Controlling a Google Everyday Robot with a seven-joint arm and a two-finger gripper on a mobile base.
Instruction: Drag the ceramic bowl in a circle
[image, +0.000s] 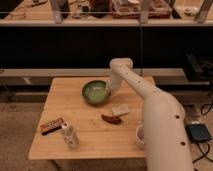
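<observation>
The ceramic bowl (94, 92), green inside with a dark rim, sits upright on the wooden table (65, 95) toward the back middle. My white arm rises from the lower right, bends above the table's far edge and comes down to the bowl's right side. My gripper (107, 92) is at the bowl's right rim, shut on it. The arm's end link hides the rim's right edge.
A small clear bottle (69, 134) stands near the front left, with a brown snack bar (51, 125) beside it. A dark red piece (111, 119) and a white packet (120, 110) lie mid-table. A white cup (139, 136) is partly behind my arm. Shelving stands behind the table.
</observation>
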